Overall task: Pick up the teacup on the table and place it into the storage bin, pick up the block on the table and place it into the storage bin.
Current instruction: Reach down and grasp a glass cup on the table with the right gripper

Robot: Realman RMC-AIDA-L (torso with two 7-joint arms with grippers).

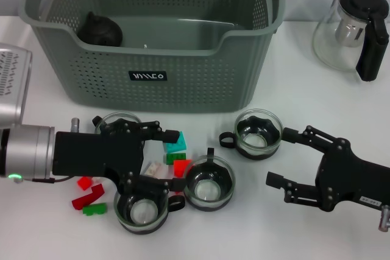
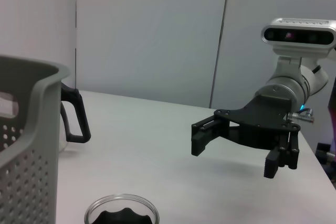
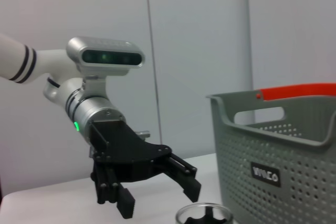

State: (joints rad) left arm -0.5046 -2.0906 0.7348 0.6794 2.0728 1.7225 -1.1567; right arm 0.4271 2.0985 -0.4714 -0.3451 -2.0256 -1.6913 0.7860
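Teacups (image 1: pixel 209 182) between two spread hands

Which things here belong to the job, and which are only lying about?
Job:
- storage bin
- teacups on the table, e.g.
- blocks, teal, red
- left gripper, jaws open
- right gripper, jaws open

Lying about:
- glass teapot
- black object inside the bin

A glass teapot (image 1: pixel 353 31) with a black handle and lid stands on the white table (image 1: pixel 292 223) at far right. A dark, rounded lidded pot (image 1: pixel 99 29) lies at far left, its base hidden.
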